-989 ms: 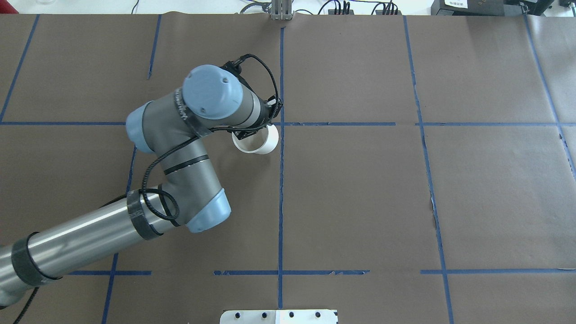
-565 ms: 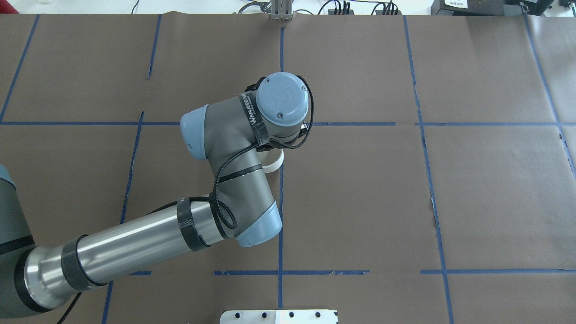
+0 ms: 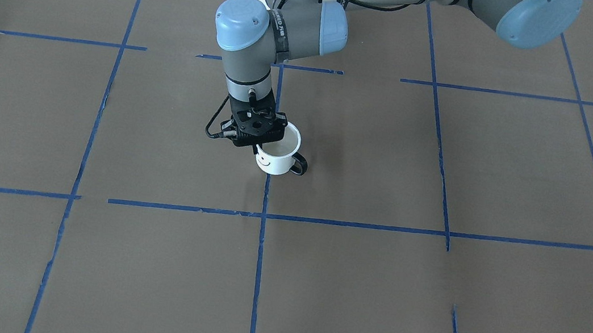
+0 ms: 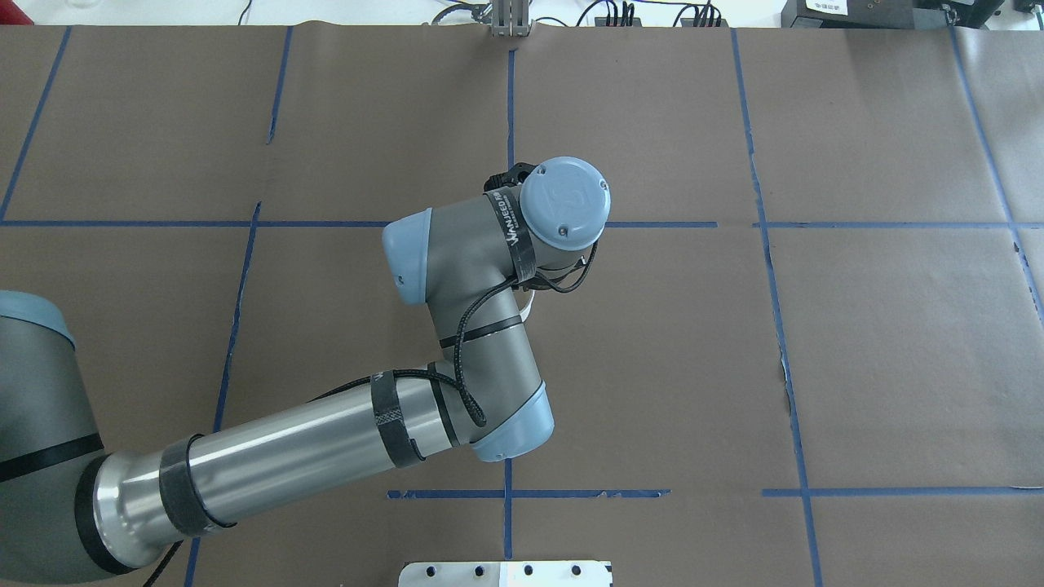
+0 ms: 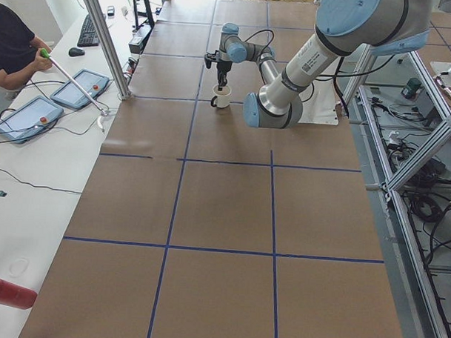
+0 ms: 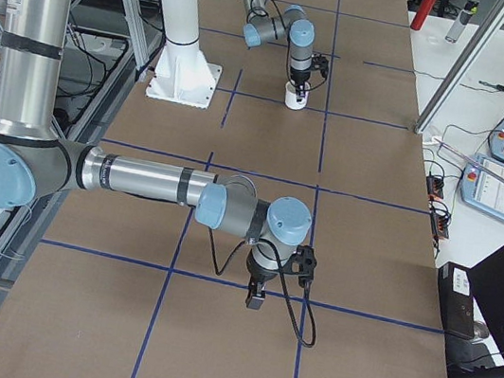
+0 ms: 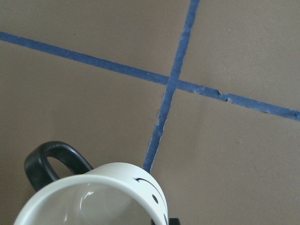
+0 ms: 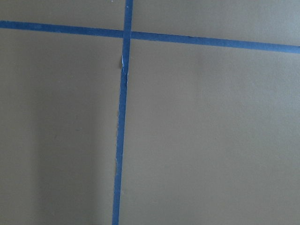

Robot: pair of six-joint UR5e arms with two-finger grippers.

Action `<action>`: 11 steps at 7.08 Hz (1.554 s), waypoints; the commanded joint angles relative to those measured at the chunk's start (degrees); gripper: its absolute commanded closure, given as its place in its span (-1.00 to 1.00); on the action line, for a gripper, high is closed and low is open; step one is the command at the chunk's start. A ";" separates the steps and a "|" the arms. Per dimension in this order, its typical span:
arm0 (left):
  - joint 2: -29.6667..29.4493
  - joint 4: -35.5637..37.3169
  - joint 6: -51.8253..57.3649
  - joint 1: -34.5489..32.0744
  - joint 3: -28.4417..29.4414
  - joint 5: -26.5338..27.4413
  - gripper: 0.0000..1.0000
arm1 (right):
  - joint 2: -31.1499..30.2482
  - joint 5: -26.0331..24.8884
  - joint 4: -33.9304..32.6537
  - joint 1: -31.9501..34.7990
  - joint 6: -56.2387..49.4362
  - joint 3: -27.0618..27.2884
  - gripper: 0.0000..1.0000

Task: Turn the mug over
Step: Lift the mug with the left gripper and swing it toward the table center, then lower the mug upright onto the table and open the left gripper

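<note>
The white mug (image 3: pixel 276 158) with a black smiley face stands upright, mouth up, its dark handle (image 3: pixel 301 165) pointing to the view's right. It is at or just above the brown paper; I cannot tell which. My left gripper (image 3: pixel 260 148) points straight down and is shut on the mug's rim. The left wrist view shows the mug (image 7: pixel 93 199) and its handle (image 7: pixel 47 161) from above. From overhead only a white sliver of the mug (image 4: pixel 528 308) shows under the wrist. My right gripper (image 6: pixel 256 297) hangs over the right side of the table; I cannot tell if it is open.
Blue tape lines (image 3: pixel 264 215) cross the brown paper. A metal plate (image 4: pixel 506 573) sits at the near edge and a post (image 4: pixel 510 20) at the far edge. An operator (image 5: pixel 15 43) sits by tablets beside the table. A red bottle (image 5: pixel 10 291) stands there.
My left arm has swung to the right in the overhead view, carrying the mug. The wrist has turned to point down, and the mug's open mouth, visible before, is now hidden beneath it.
</note>
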 commanded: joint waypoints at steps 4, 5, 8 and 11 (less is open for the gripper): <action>0.25 0.18 1.05 0.04 -1.03 0.18 -1.00 | 0.00 0.00 0.00 0.00 0.00 0.00 -1.00; 0.43 0.88 1.22 -0.22 -3.47 -0.08 -1.00 | 0.00 0.00 0.00 0.00 0.00 0.00 -1.00; 1.83 12.88 8.59 -3.28 -17.16 -2.44 -1.00 | 0.00 0.00 0.00 0.00 0.00 0.00 -1.00; 2.19 19.96 11.50 -9.51 -26.17 -4.29 -1.00 | 0.00 0.00 0.00 0.00 0.00 0.00 -1.00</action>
